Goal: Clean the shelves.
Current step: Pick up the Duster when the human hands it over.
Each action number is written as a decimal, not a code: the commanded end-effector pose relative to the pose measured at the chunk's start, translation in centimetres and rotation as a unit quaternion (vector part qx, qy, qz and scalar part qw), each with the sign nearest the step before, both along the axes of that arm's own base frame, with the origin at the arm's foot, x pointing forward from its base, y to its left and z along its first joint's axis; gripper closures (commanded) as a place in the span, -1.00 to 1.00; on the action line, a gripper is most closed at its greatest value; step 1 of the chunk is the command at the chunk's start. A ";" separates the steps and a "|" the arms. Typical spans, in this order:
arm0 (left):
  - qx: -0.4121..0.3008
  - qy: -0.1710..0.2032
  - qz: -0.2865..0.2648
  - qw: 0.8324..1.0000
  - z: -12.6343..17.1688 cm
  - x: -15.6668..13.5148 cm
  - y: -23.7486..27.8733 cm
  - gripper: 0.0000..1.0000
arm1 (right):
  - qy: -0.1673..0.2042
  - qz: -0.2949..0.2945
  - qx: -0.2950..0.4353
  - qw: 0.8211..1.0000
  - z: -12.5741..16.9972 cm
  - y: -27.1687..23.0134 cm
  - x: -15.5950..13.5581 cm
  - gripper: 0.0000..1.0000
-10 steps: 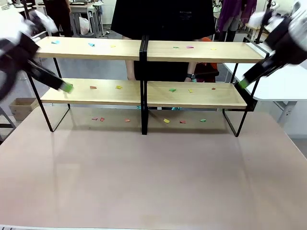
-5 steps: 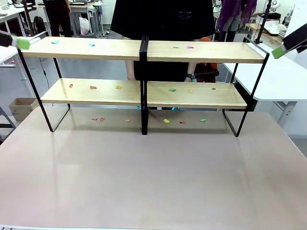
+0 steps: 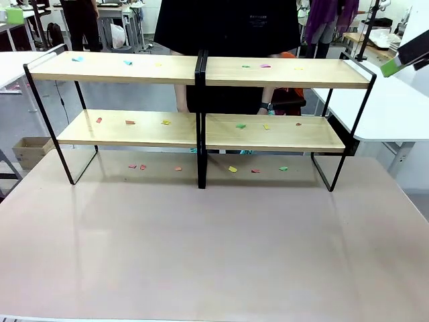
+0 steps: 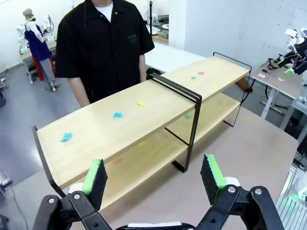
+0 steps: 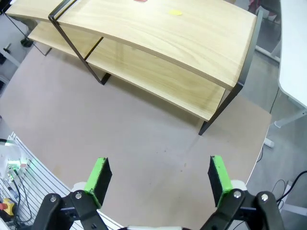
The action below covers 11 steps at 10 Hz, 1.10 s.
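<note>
While both arms hang high at the sides, the pale pinkish-beige tabletop (image 3: 214, 255) stretches out from six o'clock toward the rack. The left gripper (image 4: 153, 176) hovers above the rack's ten o'clock end, its jaws spread wide with nothing between the green pads (image 4: 94, 176). The right gripper (image 5: 158, 177) hangs over the table corner at about two o'clock, beside the rack's other end, and it too is spread wide and holds nothing. Farther in, small scraps of coloured paper (image 3: 232, 169), red, yellow and green, lie on the tabletop under the lowest boards. The shelves (image 3: 301, 75), a wide two-tier rack of light wooden boards on a thin black metal frame, stand upright across the far half of the table at twelve o'clock, the two units joined at the middle. More scraps dot the lower boards and the upper ones, among them blue bits toward the eleven o'clock end. Just behind the rack at twelve o'clock stands a person in a black short-sleeved shirt (image 3: 228, 27). A white table (image 3: 395, 111) sits off at two o'clock.
</note>
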<state>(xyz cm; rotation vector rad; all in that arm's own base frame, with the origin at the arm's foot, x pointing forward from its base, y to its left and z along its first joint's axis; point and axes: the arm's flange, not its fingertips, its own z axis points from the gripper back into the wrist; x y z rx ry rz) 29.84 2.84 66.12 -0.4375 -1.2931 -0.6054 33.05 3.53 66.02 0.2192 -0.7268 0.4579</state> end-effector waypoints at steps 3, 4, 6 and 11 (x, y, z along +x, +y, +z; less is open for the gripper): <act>0.012 0.031 -0.009 0.999 -3.4 0.4 -0.3 -1.00 | -0.011 0.022 0.020 0.999 -1.1 -0.7 0.3 -1.00; 0.020 0.045 -0.018 0.999 -3.5 0.6 -0.1 -1.00 | -0.011 0.021 0.021 1.000 -1.2 -0.9 0.3 -1.00; 0.039 0.092 -0.028 0.995 -4.0 1.3 -0.2 -1.00 | -0.004 0.024 0.021 0.999 -1.6 -0.9 0.5 -1.00; 0.047 0.110 -0.031 0.992 -4.3 1.8 -1.2 -1.00 | 0.004 0.029 0.027 0.999 -1.9 -0.7 1.2 -1.00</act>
